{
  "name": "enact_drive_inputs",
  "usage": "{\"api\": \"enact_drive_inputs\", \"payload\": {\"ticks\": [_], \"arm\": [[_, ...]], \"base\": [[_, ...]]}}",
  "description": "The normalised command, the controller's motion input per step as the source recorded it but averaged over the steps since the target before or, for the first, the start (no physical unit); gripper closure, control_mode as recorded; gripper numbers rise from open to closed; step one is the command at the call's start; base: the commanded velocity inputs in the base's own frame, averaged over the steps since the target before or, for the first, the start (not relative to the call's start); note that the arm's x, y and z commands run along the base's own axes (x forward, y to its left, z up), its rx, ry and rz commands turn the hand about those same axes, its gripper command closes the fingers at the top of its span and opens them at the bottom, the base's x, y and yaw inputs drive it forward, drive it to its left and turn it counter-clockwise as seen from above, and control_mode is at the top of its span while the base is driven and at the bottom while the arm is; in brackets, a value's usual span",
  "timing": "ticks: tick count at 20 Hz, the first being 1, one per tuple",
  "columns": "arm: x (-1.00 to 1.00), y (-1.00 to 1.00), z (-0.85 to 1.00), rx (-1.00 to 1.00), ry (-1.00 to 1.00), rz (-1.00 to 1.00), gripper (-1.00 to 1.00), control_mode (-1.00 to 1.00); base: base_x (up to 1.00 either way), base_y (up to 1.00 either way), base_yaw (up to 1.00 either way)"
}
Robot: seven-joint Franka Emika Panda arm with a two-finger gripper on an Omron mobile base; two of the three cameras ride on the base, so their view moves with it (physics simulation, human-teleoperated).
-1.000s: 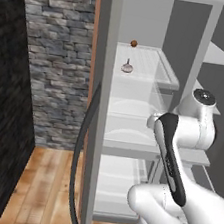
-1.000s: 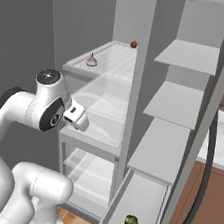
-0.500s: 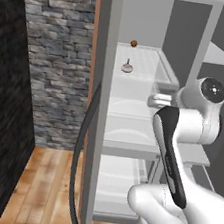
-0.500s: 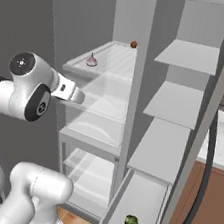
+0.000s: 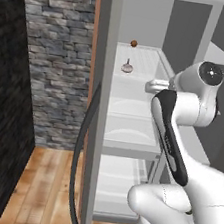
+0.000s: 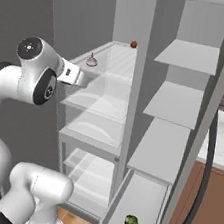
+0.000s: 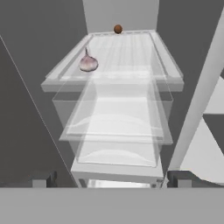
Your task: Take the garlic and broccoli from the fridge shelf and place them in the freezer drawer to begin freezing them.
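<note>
The garlic, a pale pinkish bulb, stands near the left front of the white ribbed fridge shelf. My gripper hovers in front of that shelf's front edge, slightly below it and apart from the garlic. It is open, with nothing between its fingers. The broccoli, a dark green clump, lies in the pulled-out freezer drawer at the bottom right.
A small orange-brown ball sits at the shelf's back edge. Clear curved-front bins stack under the shelf. Plain grey narrow shelves fill the right compartment. A curved black handle is fixed to the fridge door, with a stone wall to the left.
My arm has risen and carried the gripper up from the lower bins to just in front of the fridge shelf. The garlic, the ball and the broccoli stay where they were.
</note>
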Motion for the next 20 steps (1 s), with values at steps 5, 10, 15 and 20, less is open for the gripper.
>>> {"api": "enact_drive_inputs", "payload": {"ticks": [5, 10, 15, 20], "arm": [[0.64, 0.12, 0.00, 0.00, 0.00, 0.08, -1.00, -1.00], [0.73, 0.25, 0.03, 0.00, 0.00, 0.05, -1.00, -1.00], [0.65, 0.28, 0.00, 0.00, 0.00, 0.01, -1.00, -1.00], [0.60, 0.05, 0.00, 0.00, 0.04, 0.00, -1.00, -1.00]], "base": [[0.00, 0.00, 0.00], [0.00, 0.00, 0.00], [0.00, 0.00, 0.00], [0.00, 0.00, 0.00]]}}
